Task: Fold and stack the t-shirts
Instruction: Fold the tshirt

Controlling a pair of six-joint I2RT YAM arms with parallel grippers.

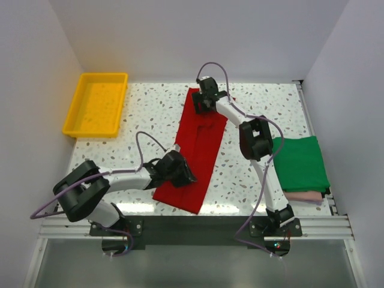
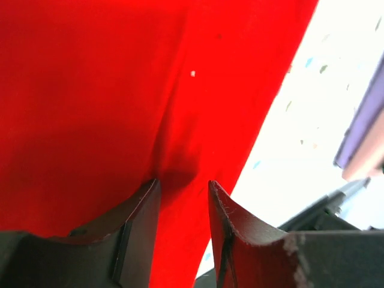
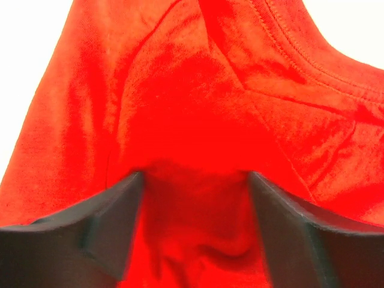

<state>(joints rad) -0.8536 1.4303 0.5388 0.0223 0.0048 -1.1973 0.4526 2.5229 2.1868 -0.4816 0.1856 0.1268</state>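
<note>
Red t-shirt [image 1: 201,144] lies as a long strip mid table [image 1: 150,108], running far-centre to near edge; green shirt [image 1: 300,165] sits folded, well apart at right. Your left fingers [image 2: 141,210] are narrow over the red shirt's near half w/ cloth in the gap, can't tell if pinching. Right fingers [image 3: 114,210] are spread wide at the far collar end, cloth bunched btwn them.

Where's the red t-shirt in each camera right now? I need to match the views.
Top external: red t-shirt, a long strip at table centre, running far to near.
Left wrist: fills left and centre.
Right wrist: fills nearly the whole frame, collar seam upper right.
Shared landmark: speckled table, at right in left wrist; right wrist shows only white glare.
</note>
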